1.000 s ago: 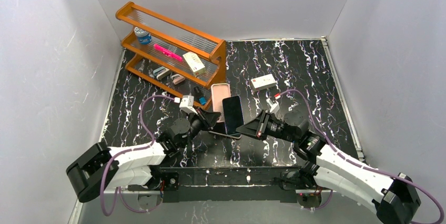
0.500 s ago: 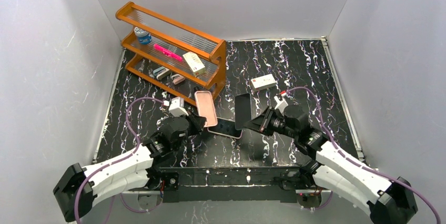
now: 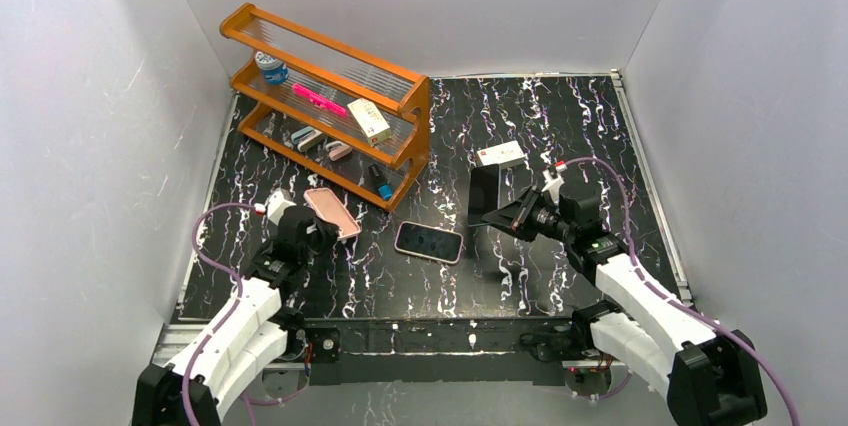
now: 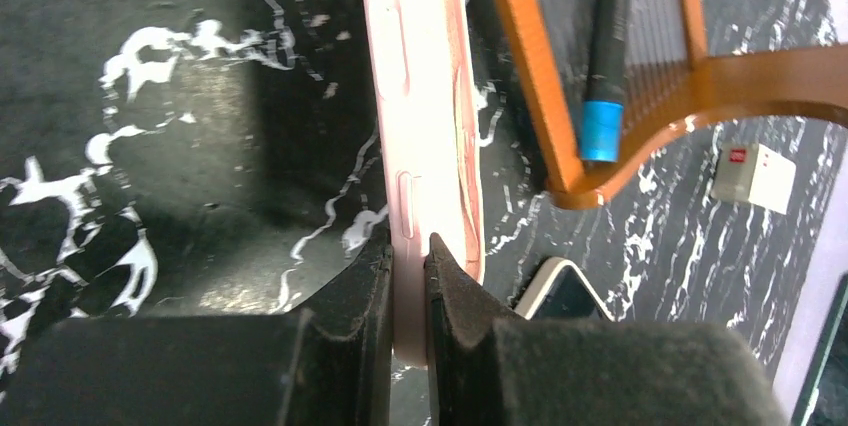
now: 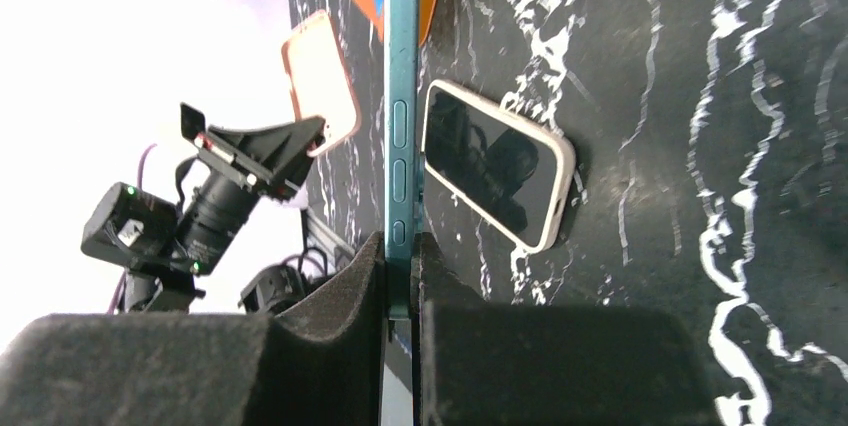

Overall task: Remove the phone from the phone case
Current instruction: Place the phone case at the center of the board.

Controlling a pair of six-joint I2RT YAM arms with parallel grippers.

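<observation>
Edgewise, phone in right hand, clear of case

Both clamped: left claw, right claw

Left wrist view: phone case cut off at top edge, lower end buried in left gripper; second phone, lower centre, half hidden behind finger. Right wrist view: phone edge-on, screen unseen, top clipped, base buried in right gripper. Top view: small items on rack too small to name.
</observation>
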